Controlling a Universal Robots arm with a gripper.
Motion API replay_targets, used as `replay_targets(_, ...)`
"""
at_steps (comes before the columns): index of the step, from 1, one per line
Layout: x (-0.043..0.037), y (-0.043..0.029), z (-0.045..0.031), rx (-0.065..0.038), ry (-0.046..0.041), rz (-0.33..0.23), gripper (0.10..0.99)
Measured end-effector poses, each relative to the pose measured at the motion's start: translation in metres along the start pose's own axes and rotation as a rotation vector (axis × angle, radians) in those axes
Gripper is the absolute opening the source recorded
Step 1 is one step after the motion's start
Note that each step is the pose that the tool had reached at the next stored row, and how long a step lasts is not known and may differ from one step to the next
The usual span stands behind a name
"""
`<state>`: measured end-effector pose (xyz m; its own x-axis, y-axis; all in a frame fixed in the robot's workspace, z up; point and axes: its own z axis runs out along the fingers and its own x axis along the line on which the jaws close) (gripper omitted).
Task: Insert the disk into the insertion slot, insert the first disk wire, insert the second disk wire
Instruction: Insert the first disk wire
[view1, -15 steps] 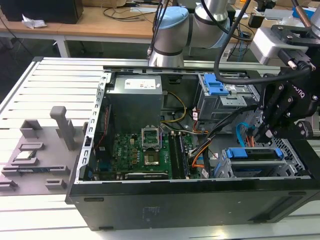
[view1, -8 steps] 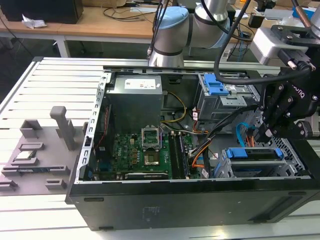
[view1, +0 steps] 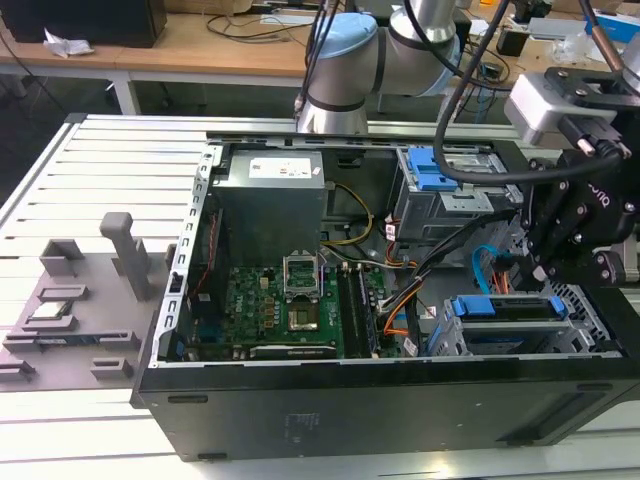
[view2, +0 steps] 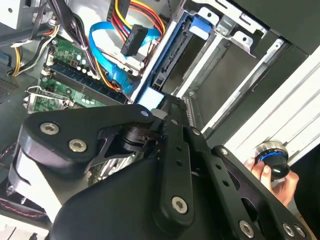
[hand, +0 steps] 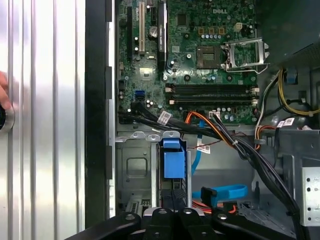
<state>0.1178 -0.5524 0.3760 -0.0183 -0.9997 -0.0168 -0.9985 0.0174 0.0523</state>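
Our pincer (hand: 172, 202) hangs closest, its black linkage right over the disk (hand: 173, 159); we cannot tell whether it is open or closed. The disk stands on edge inside the insertion slot (hand: 135, 165), its blue caddy tab showing. Near the slot we see the second disk wire (hand: 227, 191) and the first disk wire (view2: 134, 40), inside the computer case (view1: 300, 420).

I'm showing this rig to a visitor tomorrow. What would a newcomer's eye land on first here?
First, the open case lying on the slatted table, with its green motherboard bare in the middle. At the exterior view's right, the black gripper hangs over the slot, where the disk in its bright blue caddy stands out. A light-blue cable loops beside it.
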Motion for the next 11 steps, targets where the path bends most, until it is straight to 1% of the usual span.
replay_targets(1,-0.0019,-0.0026,0.0018,0.0,-0.0001,0.0,0.106)
replay_targets(3,-0.0128,-0.0128,0.0029,0.0,0.001,0.0,0.106)
replay_targets(4,-0.0188,-0.0168,0.003,0.0,0.0016,0.0,0.106)
replay_targets(5,-0.0237,-0.0187,0.0031,0.0,0.0015,0.0,0.106)
replay_targets(11,-0.0411,-0.0246,0.0035,0.0,0.0018,0.0,0.106)
